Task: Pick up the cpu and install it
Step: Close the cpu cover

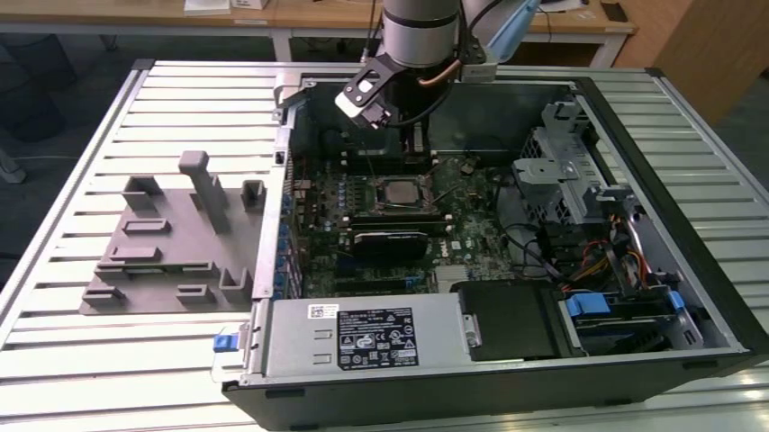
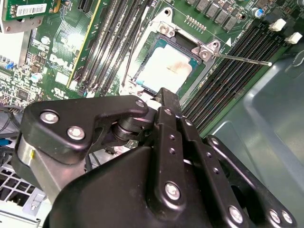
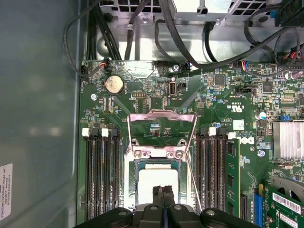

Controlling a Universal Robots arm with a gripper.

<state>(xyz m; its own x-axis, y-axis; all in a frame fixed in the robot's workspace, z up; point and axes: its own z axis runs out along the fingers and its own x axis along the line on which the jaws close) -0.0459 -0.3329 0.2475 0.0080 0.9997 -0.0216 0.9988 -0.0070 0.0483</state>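
Note:
The cpu [image 2: 167, 72] is a small square chip with a pale silver top, lying flat in the motherboard socket [image 3: 142, 164]. It shows in both wrist views and, from the exterior view, as a pale square [image 1: 395, 192] in the middle of the board. The socket's metal load plate [image 3: 162, 118] is flipped open and its thin lever [image 2: 240, 58] sticks out to the side. My gripper [image 3: 163, 190] hangs above the chip's edge, its two black fingers pressed together with nothing between them. In the exterior view the arm [image 1: 415, 36] reaches into the open case.
The open computer case [image 1: 673, 180] holds RAM slots [image 3: 102, 171] on both sides of the socket, cables [image 3: 142, 28], a heatsink [image 3: 289, 138] and a drive cage [image 1: 565, 171]. A grey moulded tray [image 1: 168, 243] stands on the slatted table at the exterior view's left.

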